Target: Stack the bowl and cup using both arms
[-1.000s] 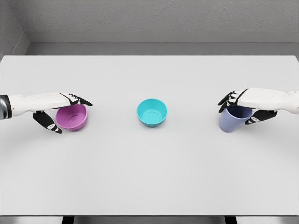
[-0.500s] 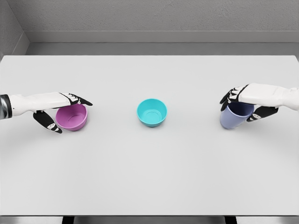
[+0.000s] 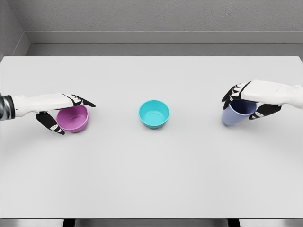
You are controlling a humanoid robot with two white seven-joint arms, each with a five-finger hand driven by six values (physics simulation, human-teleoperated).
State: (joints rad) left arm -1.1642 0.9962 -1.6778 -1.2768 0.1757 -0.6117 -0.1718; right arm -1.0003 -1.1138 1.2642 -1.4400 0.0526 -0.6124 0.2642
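Three vessels sat on the white table [image 3: 151, 179]; a pink bowl [image 3: 73, 118] at the left, a teal bowl [image 3: 154, 114] in the middle, and a lavender cup [image 3: 236, 113] at the right, each well apart from the next. On the left side, the left hand [image 3: 64, 106] was open around the pink bowl; its black-tipped fingers [image 3: 84, 101] reached flat across the far rim while the thumb [image 3: 51, 124] was spread beside the near left side, and the bowl was not yet pinched between them; the bowl itself looked upright with its base down on the table. Over on the right, the right hand [image 3: 248, 97] had the lavender cup in its grasp; fingers curled over the rim on the far and left side, thumb wrapped round the right wall; the cup was tilted, its mouth leaning toward the hand and its base kicked out to the left; whether the base touched the table could not be told. Teal bowl alone in the centre, upright, open side up, nothing touching it; both white forearms came in level from the edges of the picture.
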